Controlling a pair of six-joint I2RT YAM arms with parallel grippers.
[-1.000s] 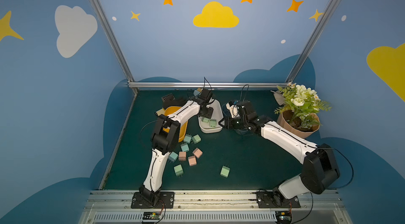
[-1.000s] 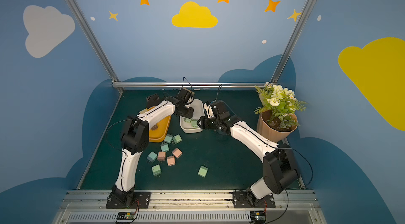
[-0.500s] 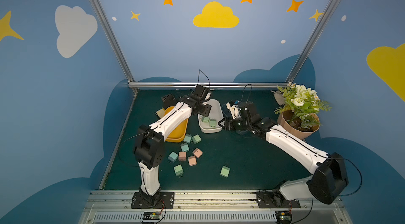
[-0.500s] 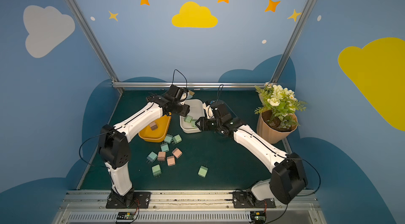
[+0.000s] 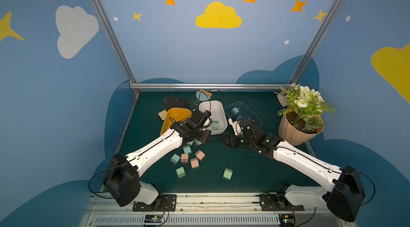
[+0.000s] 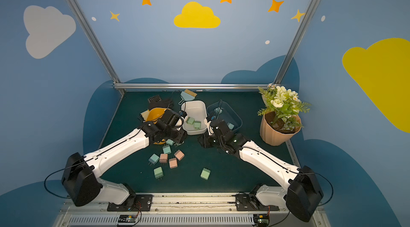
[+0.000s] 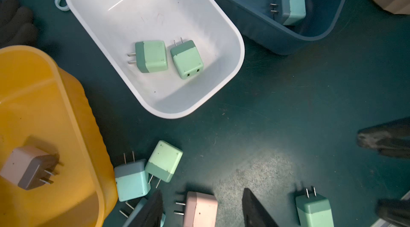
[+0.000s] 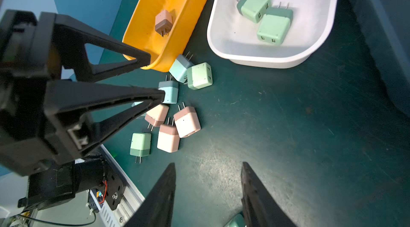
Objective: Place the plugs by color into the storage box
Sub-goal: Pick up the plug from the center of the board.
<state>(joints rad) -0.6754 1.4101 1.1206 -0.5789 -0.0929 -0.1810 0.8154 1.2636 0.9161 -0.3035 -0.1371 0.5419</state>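
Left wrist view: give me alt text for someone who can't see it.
Looking down on a dark green mat: a white bin holds two green plugs, a yellow bin one pink plug, a blue bin two light blue plugs. Several loose plugs lie on the mat near the open jaws.

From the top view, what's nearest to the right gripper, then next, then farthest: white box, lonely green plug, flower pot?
In a top view, from the right gripper:
1. white box, just behind it.
2. lonely green plug, toward the front edge.
3. flower pot, off to its right side.
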